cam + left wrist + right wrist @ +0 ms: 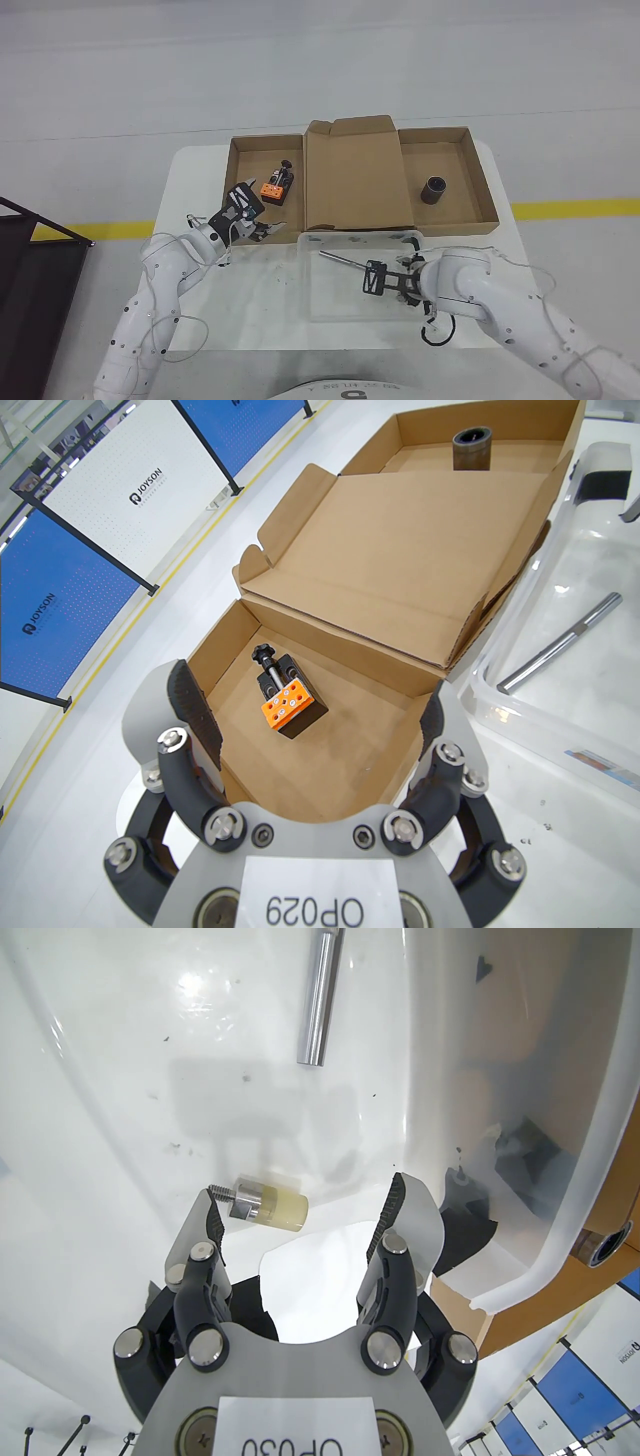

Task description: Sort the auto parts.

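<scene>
An open cardboard box (355, 185) has a compartment on each side of its lid. An orange-and-black clamp part (277, 185) (286, 703) lies in the left one, a dark cylinder (433, 189) (471, 450) in the right one. My left gripper (262, 228) (309, 685) hovers open and empty over the near edge of the left compartment. A clear plastic tray (312, 300) (575, 1178) holds a steel rod (343, 261) (317, 1003) and a small cream bumper with a threaded stud (265, 1208). My right gripper (380, 279) (303, 1190) is open inside the tray, the bumper by one fingertip.
The tray sits in front of the box on the white table (200, 175). A black frame (35, 265) stands on the floor off the table's left side. The box's raised lid separates the two compartments.
</scene>
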